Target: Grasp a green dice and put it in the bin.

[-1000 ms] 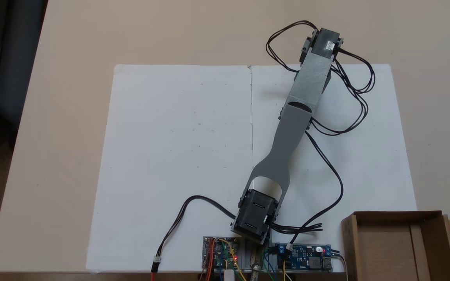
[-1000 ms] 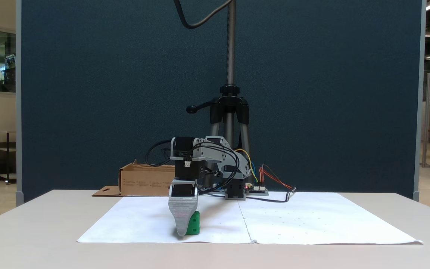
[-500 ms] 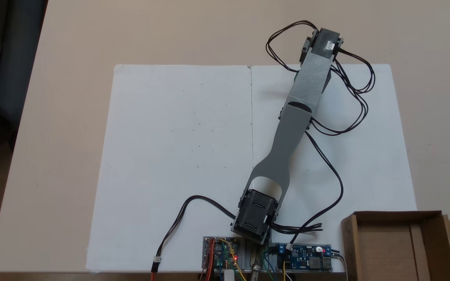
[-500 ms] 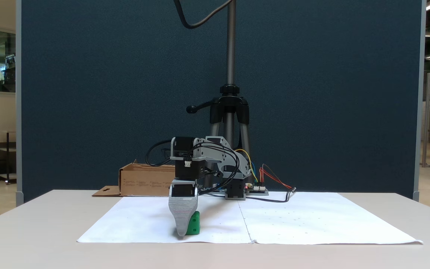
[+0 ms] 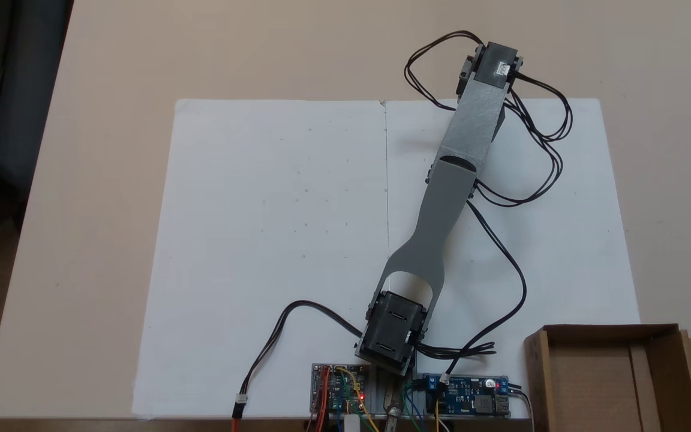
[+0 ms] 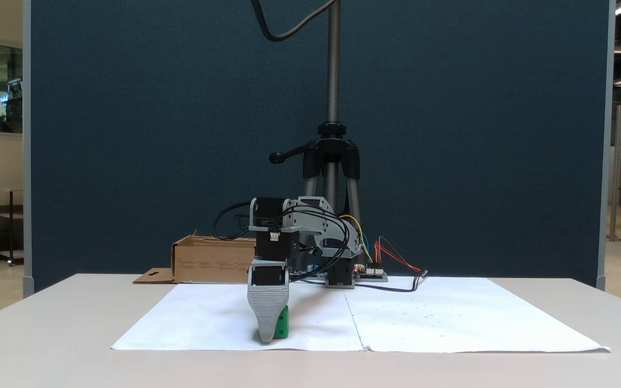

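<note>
Green dice [image 6: 281, 327] is sitting on the white paper [image 6: 423, 323] low and left of centre in a fixed view, touching the gripper [image 6: 266, 335], whose single visible grey jaw is hiding any closure (it cannot be told). The bin [image 5: 609, 378], lower right from above, is waiting well apart, so lifting and dropping are remaining.
</note>
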Tool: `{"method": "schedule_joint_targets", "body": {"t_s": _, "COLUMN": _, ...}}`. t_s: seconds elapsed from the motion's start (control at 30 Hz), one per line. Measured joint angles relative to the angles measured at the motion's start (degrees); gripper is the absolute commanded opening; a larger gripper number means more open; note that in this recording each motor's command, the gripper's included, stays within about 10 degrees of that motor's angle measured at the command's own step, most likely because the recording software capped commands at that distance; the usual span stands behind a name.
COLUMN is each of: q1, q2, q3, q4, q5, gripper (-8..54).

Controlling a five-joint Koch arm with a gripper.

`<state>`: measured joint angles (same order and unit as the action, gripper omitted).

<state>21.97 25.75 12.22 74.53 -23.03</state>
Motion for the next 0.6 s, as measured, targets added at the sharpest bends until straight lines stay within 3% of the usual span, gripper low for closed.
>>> {"method": "schedule_joint_targets", "body": {"t_s": 0.07, "q1": 0.0, "q2": -0.09, "q3": 0.0, "q4": 0.0, "q5": 0.09, "gripper": 24.7}}
{"method": "schedule_joint_targets", "body": {"t_s": 0.17, "q1": 0.0, "q2": 0.0, "q3": -0.09, "q4": -0.09, "q5": 0.62, "gripper": 12.7}}
{"method": "schedule_joint_targets", "body": {"t_s": 0.6, "q1": 0.62, "q2": 0.0, "q3": -0.09, "q4": -0.09, "q5": 5.36, "gripper": 11.8}}
